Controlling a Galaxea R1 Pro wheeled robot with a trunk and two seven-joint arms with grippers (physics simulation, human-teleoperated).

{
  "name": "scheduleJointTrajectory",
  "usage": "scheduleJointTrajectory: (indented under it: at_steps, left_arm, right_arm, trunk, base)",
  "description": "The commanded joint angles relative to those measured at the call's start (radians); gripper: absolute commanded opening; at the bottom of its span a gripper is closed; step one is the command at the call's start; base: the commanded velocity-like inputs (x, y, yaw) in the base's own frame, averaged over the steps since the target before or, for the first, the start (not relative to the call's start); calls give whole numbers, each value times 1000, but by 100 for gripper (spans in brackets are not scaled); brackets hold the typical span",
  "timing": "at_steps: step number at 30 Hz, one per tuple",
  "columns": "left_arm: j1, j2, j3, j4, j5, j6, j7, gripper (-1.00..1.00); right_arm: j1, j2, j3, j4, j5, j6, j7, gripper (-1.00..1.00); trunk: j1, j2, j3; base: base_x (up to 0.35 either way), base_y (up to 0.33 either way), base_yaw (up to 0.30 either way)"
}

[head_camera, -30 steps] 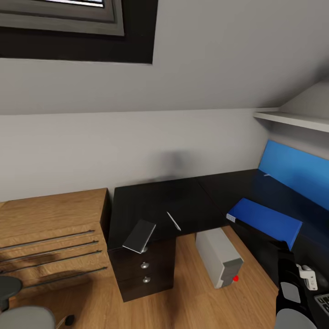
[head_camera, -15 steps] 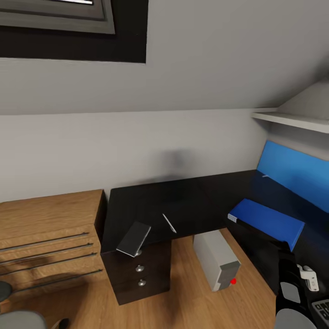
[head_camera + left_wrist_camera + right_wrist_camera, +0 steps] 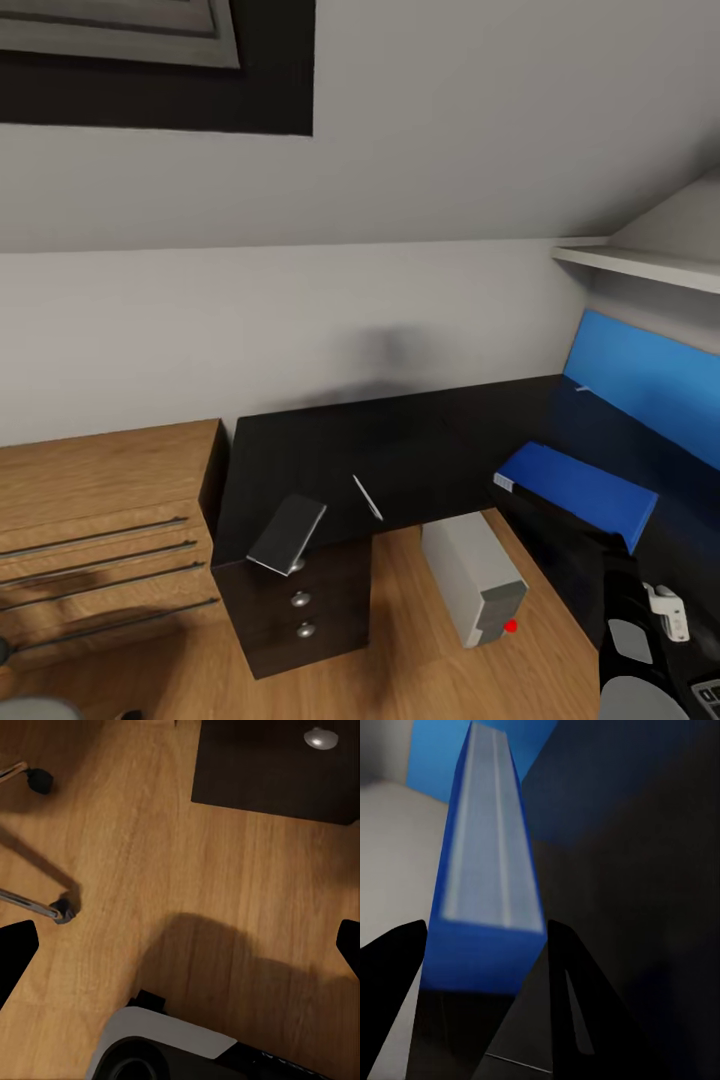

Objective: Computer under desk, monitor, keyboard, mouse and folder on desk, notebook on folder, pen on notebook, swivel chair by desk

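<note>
At lower right, your right arm (image 3: 632,640) reaches up-frame, its pincer (image 3: 484,945) clamping the blue folder (image 3: 575,487) over the surface (image 3: 420,450).

Your right arm, a black forearm with grey and white wrist fittings (image 3: 640,640), rises from the lower right corner of the head view, reaching forward. Your right gripper (image 3: 484,945) has its two dark fingers (image 3: 390,975) closed on the near edge of the flat bright blue folder (image 3: 484,870). Your left gripper (image 3: 180,945) points straight down, its dark fingertips (image 3: 15,952) spread wide apart and holding nothing.
</note>
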Motion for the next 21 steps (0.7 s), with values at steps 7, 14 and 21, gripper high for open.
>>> scheduleJointTrajectory:
  at_steps: [7,14,21]
  left_arm:
    - [0,0,-4,0,8,-2,4,100]
    - [0,0,-4,0,8,-2,3,100]
    - [0,0,-4,-1,8,-2,3,100]
  right_arm:
    - [-1,2,-4,4,-8,-20,-12,-100]
    - [-1,4,-4,39,-8,-96,-13,-100]
    - [-1,3,-3,43,-8,-101,-12,-100]
  trunk:
    - [0,-1,-1]
    - [0,-1,-3]
    - [0,-1,-8]
  base:
    - [40,-17,0]
    - [2,-1,-32]
    - [0,0,-73]
